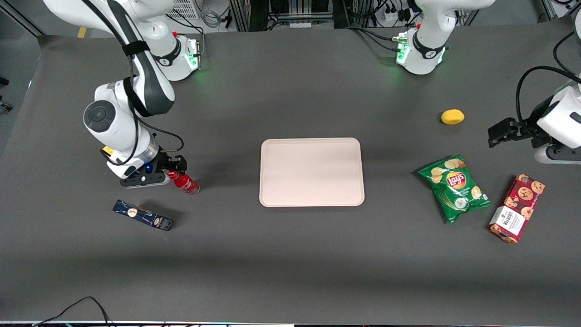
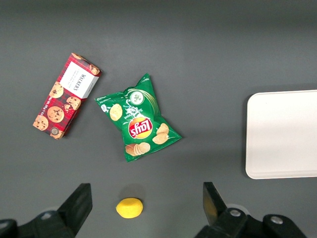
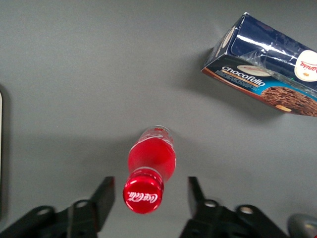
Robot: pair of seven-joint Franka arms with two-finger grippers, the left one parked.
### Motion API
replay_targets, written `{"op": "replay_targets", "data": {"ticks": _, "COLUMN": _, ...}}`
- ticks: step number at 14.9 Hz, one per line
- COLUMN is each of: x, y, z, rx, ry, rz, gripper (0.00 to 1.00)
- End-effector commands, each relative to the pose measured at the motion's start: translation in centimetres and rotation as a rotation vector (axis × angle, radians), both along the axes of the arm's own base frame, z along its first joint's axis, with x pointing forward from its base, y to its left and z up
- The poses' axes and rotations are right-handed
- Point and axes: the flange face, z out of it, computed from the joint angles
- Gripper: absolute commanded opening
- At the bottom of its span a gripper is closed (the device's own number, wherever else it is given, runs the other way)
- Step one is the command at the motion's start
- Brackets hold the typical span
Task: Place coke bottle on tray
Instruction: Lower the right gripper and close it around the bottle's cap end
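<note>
Dark grey desk. Tray seen bare. Coke bottle stood between fingers of hand, fingers apart, not yet clamped. Grasp, carry, placing left.

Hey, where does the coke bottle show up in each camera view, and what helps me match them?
Front view: coke bottle on the table at the working arm's end, at the claw.
Right wrist view: coke bottle upright between the open claw fingers.
Left wrist view: not in it.
Shared landmark: the dark blue Chocofello box.
</note>
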Motion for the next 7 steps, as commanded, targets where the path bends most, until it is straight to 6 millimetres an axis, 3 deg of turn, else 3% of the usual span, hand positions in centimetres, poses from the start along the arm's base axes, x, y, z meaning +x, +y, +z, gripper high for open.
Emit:
{"op": "replay_targets", "data": {"ticks": 1, "x": 0.57, "y": 0.51, "z": 0.14, "rx": -0.010, "ry": -0.016, "rz": -0.008, "gripper": 0.39}}
{"op": "replay_targets", "data": {"ticks": 5, "x": 0.62, "y": 0.52, "z": 0.20, "rx": -0.010, "ry": -0.017, "rz": -0.011, "gripper": 0.02}}
{"op": "replay_targets", "data": {"ticks": 7, "x": 0.60, "y": 0.52, "z": 0.27, "rx": -0.010, "ry": -0.017, "rz": -0.012, "gripper": 0.00}}
